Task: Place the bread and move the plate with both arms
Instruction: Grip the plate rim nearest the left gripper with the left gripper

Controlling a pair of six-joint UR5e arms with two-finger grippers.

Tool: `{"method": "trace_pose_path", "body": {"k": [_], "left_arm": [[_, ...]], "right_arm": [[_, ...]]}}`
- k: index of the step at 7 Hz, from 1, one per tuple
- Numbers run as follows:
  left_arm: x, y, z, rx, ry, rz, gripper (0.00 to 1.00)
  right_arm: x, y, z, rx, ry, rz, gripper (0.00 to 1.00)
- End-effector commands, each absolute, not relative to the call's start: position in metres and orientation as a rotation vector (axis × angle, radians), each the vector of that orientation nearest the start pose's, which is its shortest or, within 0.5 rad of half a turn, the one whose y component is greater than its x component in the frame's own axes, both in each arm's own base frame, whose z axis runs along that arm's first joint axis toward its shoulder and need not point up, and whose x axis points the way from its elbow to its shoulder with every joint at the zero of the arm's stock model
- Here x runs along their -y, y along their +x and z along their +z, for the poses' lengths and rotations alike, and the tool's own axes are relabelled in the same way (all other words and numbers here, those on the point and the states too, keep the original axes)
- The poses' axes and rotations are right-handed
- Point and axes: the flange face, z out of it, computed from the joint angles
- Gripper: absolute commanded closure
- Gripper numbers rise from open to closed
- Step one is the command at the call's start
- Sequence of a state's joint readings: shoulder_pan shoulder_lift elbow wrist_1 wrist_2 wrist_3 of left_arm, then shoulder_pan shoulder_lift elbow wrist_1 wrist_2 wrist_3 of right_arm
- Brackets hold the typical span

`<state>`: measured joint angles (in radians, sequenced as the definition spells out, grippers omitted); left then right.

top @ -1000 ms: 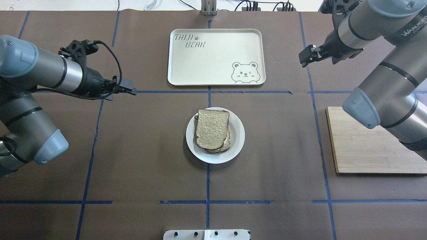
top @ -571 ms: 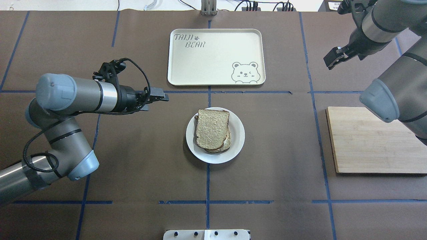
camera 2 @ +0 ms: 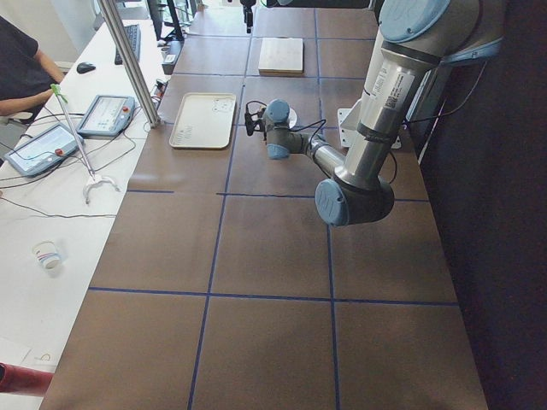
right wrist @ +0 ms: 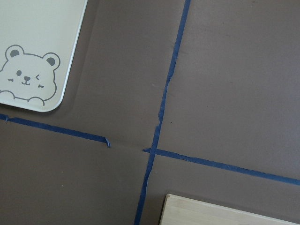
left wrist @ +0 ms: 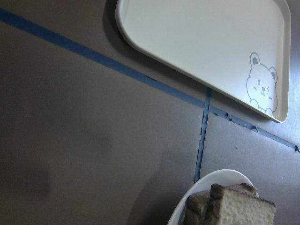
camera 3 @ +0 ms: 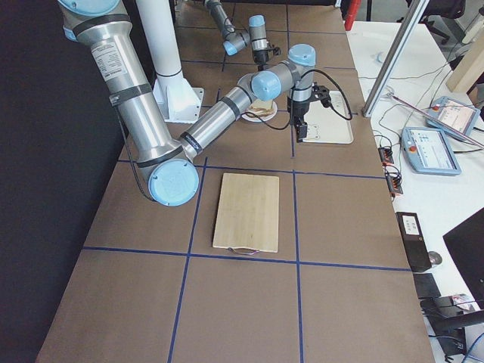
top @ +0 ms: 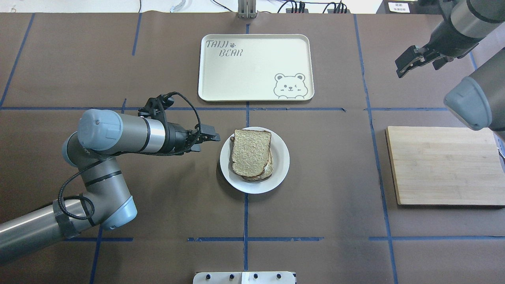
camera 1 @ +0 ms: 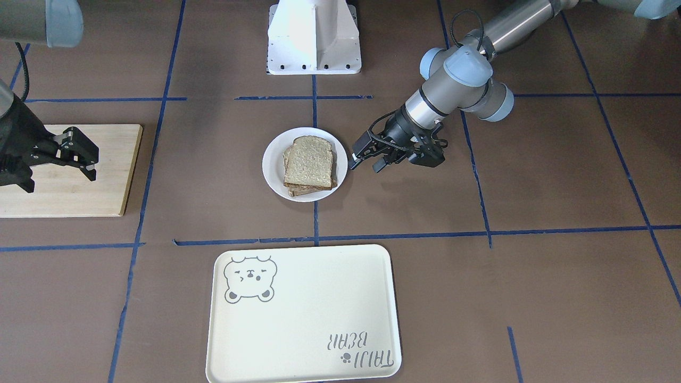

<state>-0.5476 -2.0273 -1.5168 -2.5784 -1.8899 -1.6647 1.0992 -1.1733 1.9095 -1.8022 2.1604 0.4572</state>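
The bread (top: 251, 152) is a plain brown slice lying on top of another slice on the white plate (top: 282, 165) at the table's middle. Both also show in the front view, the bread (camera 1: 309, 162) on the plate (camera 1: 273, 170). My left gripper (top: 213, 139) is open and empty, just off the plate's left rim, pointing at it; it also shows in the front view (camera 1: 364, 162). My right gripper (top: 400, 70) is open and empty, far off at the back right, above the table (camera 1: 91, 165). The left wrist view shows the plate's edge (left wrist: 206, 187) and the bread (left wrist: 234, 208).
A cream bear tray (top: 255, 67) lies behind the plate, bare. A wooden cutting board (top: 442, 165) lies at the right. The white pedestal base (camera 1: 314, 37) stands at the robot's side of the table. Blue tape lines cross the brown table cover.
My left gripper has swung right and nearer, from the left side up to the plate's left rim. My right gripper has drawn back to the right. Bread and plate have not moved.
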Motion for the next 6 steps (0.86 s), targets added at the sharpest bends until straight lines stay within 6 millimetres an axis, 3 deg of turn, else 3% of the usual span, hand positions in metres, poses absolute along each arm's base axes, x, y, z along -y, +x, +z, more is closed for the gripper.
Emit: {"method": "trace_pose_path", "body": {"k": [1, 6], "left_arm": [[0.418, 0.525, 0.297, -1.433, 0.039, -0.28, 0.28], [0.411, 0.544, 0.298, -1.421, 0.022, -0.262, 0.47]], "right_arm": [[0.556, -0.191, 0.315, 0.741, 0.179, -0.156, 0.0], [0.558, -0.191, 0.318, 0.765, 0.155, -0.153, 0.0]]}}
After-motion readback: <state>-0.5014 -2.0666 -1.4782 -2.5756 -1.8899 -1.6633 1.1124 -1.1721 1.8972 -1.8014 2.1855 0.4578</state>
